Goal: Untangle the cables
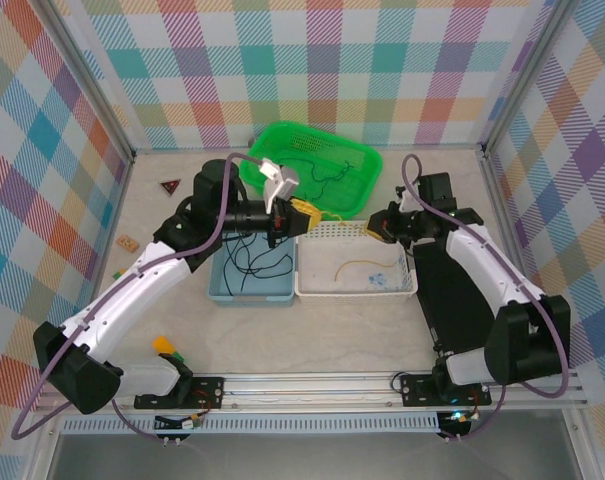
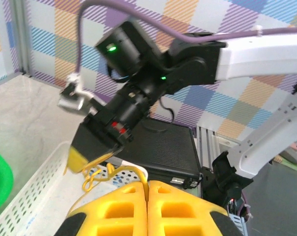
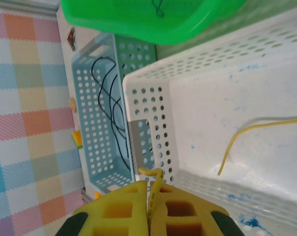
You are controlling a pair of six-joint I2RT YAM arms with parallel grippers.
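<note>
Table [image 1: 322,340]: the near strip in front of the baskets is bare, with open room between the two arm bases. Black hard case lies under the right arm, against the white basket's right wall.

Green basket [image 1: 365,152], farthest back: dark green cable [image 1: 327,182] loose on its floor.
White basket [image 1: 357,292], centre: yellow cable [image 1: 360,264] lies curved on the floor, clear of the walls.
Blue basket [image 1: 250,296], touching the white one's left wall: black cable [image 1: 244,265] in loops inside.

Left gripper [image 1: 304,212] hovers over the white basket's far left corner, right gripper [image 1: 375,230] over its far right edge. Both are clenched, and a yellow strand [image 2: 111,169] runs from one seam to the other. I cannot tell whether it joins the cable on the floor.

Left of the arms lie a red triangle [image 1: 170,186] and a tan piece [image 1: 128,242].
</note>
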